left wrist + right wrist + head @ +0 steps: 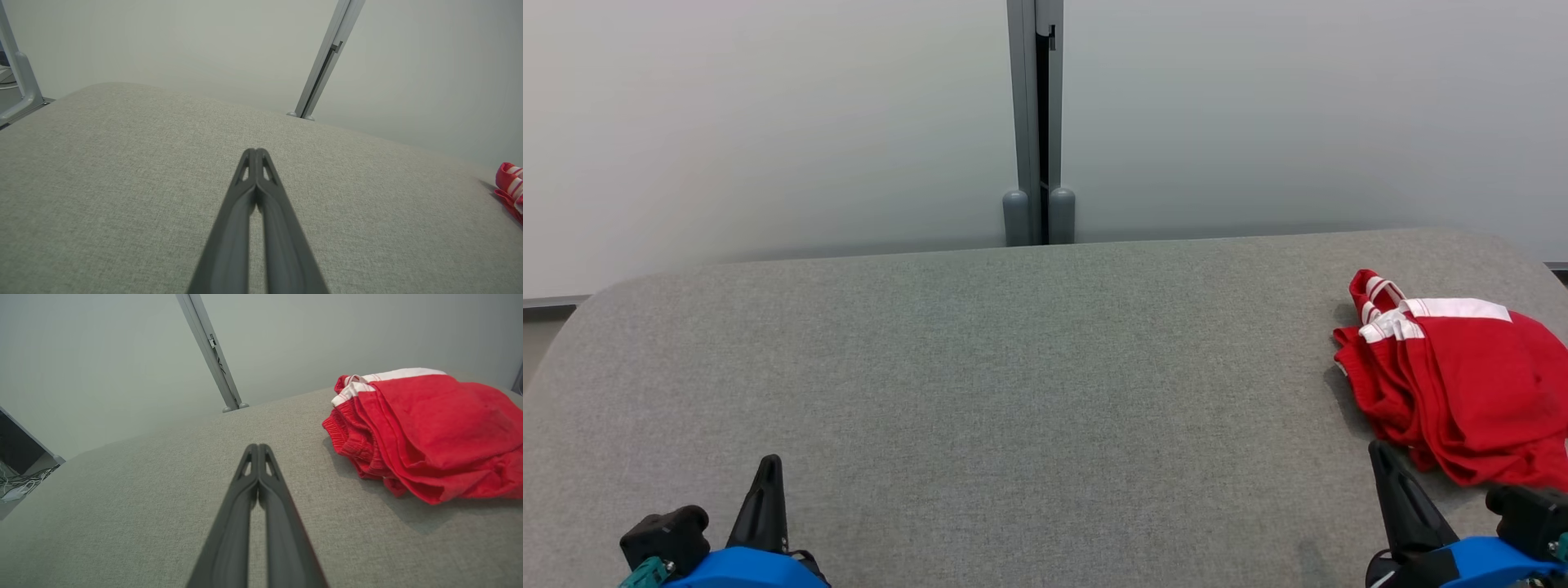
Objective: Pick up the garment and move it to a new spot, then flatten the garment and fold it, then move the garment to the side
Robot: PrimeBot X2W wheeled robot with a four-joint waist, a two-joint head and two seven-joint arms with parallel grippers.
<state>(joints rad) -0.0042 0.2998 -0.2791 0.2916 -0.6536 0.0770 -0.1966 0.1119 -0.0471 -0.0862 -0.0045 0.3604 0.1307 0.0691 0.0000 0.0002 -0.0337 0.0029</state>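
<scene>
Over on the right side of the grey fabric-covered desk (1013, 367) lies the red cloth garment with white bands (1462, 384), bunched in loose folds and cut off by the head view's right edge. Its long axis slants from far left to near right. The white-banded end points to the far edge, the gathered elastic edge to the desk's middle. The right gripper (258, 448), clenched on nothing, sits just beside its near-left corner. The left gripper (256, 153), likewise clenched empty, is well apart. A grey metal post (1036, 122) stands behind the desk.
</scene>
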